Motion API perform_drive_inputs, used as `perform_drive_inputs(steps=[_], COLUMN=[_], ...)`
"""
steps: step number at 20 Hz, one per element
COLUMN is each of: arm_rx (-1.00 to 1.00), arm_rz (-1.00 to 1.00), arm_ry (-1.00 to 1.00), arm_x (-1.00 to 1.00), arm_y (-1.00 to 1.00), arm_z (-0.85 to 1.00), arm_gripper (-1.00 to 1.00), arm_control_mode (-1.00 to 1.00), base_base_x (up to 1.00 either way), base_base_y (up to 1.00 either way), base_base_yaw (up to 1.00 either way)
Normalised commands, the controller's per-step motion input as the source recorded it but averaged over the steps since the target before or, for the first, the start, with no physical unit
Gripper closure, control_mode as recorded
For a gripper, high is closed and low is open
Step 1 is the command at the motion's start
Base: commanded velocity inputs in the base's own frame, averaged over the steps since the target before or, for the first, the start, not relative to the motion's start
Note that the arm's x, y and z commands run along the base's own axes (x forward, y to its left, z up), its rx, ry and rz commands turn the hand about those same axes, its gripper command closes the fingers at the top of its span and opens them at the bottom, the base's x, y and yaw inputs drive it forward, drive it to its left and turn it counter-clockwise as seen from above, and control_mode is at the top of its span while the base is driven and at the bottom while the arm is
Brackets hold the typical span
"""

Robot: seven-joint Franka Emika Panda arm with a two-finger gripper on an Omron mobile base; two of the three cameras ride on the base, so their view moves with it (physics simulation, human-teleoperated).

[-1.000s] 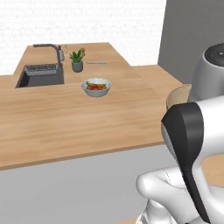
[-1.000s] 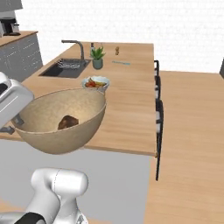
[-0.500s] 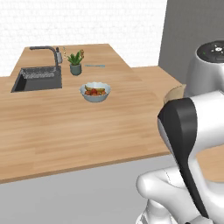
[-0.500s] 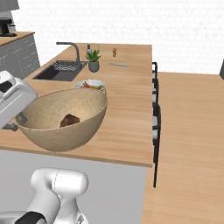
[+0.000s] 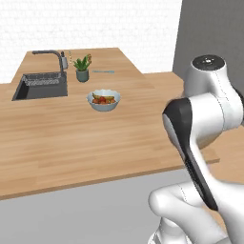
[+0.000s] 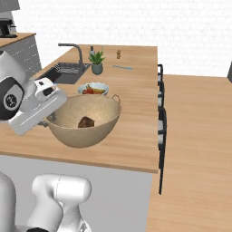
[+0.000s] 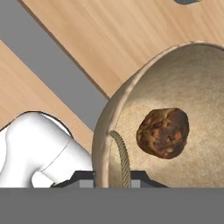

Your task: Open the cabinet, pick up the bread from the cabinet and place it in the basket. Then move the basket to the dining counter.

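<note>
The basket (image 6: 85, 120), with the bread (image 6: 86, 122) inside and the jaws clamped on its rim by a loop handle, now sits further in over the dining tabletop (image 6: 136, 113) than a second ago, just before the fruit bowl (image 6: 93, 89), so release probably follows.

basket (image 7: 175, 87) cut off at frame edge
</note>
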Motion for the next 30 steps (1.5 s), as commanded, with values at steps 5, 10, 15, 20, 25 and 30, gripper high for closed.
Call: perform_drive_inputs(steps=[5,10,15,20,25,30], arm_rx=[0.13,0.08,0.06,0.03,0.01,0.01], arm_rz=[0.02,0.0,0.0,0.0,0.0,0.0], arm_ry=[0.02,0.06,0.01,0.0,0.0,0.0], arm_x=[1.0,1.0,0.96,0.77,0.53,0.32], arm_y=[-0.1,-0.05,-0.03,0.0,0.0,0.06], arm_z=[-0.57,-0.63,-0.74,-0.75,-0.76,-0.53], arm_gripper=[1.0,1.0,1.0,1.0,1.0,1.0], arm_control_mode=[-1.0,-1.0,-1.0,-1.0,-1.0,-1.0], base_base_x=[0.0,0.0,0.0,0.0,0.0,0.0], base_base_y=[0.0,0.0,0.0,0.0,0.0,0.0], base_base_yaw=[0.0,0.0,0.0,0.0,0.0,0.0])
